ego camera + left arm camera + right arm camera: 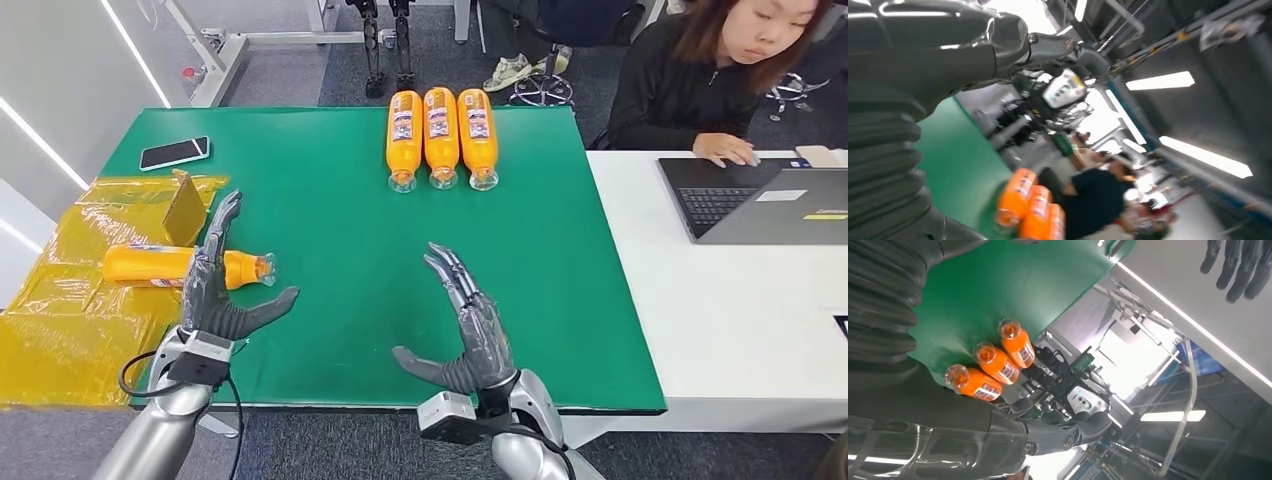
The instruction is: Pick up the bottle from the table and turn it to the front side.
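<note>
1. Fingers (pixel 222 225) of left hand (pixel 212 285) spread wide, holding nothing, raised just in front of the bottle (pixel 160 266).
2. Fingers of right hand (pixel 468 330) likewise apart, empty, above the green bench (pixel 330 200).
3. Bottle lying flat behind left fingers, long axis crosswise, cap toward the right hand.

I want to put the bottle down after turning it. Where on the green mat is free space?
The green mat is bare between the left hand, the right hand and the three bottles, and also right of them. It is crowded on the left: lying bottle, yellow plastic sheet, phone.
</note>
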You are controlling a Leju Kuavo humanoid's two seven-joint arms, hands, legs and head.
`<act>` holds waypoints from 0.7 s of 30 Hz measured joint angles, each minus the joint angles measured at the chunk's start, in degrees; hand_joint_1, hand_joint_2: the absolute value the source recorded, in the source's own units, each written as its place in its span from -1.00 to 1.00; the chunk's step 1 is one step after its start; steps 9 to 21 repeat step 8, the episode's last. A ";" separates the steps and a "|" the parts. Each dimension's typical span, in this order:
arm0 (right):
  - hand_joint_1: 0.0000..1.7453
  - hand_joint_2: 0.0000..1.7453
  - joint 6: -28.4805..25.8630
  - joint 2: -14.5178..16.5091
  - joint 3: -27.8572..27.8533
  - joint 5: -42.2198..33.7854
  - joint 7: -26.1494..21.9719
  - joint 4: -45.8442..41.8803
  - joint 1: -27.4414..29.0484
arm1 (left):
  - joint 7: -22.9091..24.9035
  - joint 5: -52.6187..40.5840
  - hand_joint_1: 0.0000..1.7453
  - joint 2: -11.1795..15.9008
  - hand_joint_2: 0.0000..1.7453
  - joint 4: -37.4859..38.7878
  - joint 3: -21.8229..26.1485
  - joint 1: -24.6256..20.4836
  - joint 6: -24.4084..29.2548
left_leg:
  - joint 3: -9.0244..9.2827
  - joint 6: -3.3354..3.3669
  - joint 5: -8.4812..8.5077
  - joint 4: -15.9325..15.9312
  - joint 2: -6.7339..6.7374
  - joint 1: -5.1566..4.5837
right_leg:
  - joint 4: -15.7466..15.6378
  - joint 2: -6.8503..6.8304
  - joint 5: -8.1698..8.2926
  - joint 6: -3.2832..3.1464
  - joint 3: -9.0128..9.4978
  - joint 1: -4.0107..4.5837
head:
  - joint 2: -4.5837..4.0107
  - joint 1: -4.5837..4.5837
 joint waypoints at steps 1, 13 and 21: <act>-1.00 1.00 -0.21 0.01 -0.38 -1.02 -0.82 0.01 -0.07 | 0.00 2.13 -1.00 -0.61 1.00 -1.06 -1.00 0.29 -0.65 | 0.00 0.00 0.00 0.00 -0.05 0.00 | 0.00 -0.05 0.00 0.00 0.01 0.00 | 0.00 0.00; -1.00 1.00 -1.11 0.35 -2.36 -5.84 -5.25 0.24 0.21 | 0.00 9.49 -1.00 -6.68 1.00 -5.06 -6.23 2.58 -5.41 | -0.01 0.00 0.00 0.00 -0.11 0.00 | 0.00 -0.09 0.00 0.00 0.05 0.00 | 0.00 0.00; -1.00 1.00 -1.11 0.35 -2.36 -5.84 -5.25 0.24 0.21 | 0.00 9.49 -1.00 -6.68 1.00 -5.06 -6.23 2.58 -5.41 | -0.01 0.00 0.00 0.00 -0.11 0.00 | 0.00 -0.09 0.00 0.00 0.05 0.00 | 0.00 0.00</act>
